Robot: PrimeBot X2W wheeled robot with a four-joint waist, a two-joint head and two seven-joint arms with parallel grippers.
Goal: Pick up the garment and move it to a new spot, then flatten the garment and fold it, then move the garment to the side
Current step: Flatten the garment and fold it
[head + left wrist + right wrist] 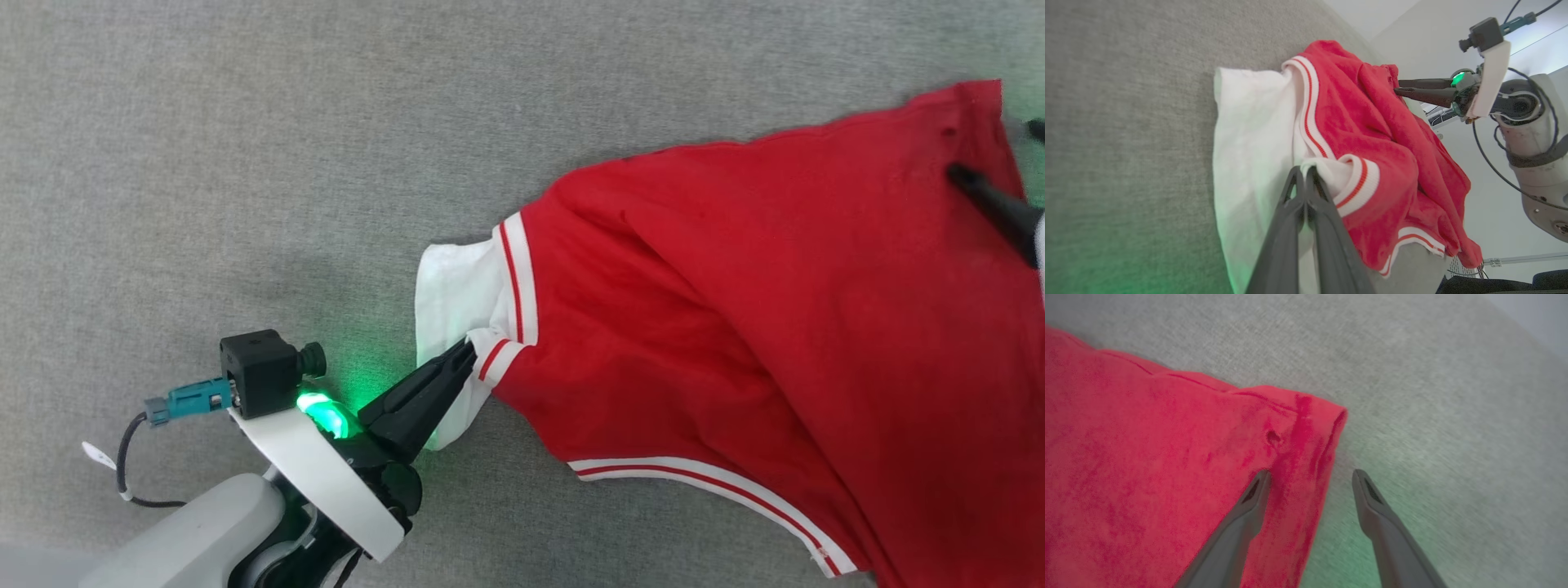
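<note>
The garment (735, 327), red with a white sleeve (449, 286) and red-and-white striped trim, lies spread on the grey surface from the middle to the right edge of the head view. My left gripper (467, 349) is shut on the garment's striped trim beside the white sleeve; the left wrist view shows its fingertips (1302, 169) pinched together on that fold of garment (1372, 134). My right gripper (996, 149) is open at the garment's far right corner. In the right wrist view its fingers (1311, 473) straddle the red hem of the garment (1147, 465), one fingertip (1263, 477) over the fabric.
A grey cloth-covered surface (245, 163) stretches bare to the left and far side. The left wrist's black camera block (257, 371) and its cable sit at the lower left. The right arm (1527, 106) with its cables stands before a pale wall.
</note>
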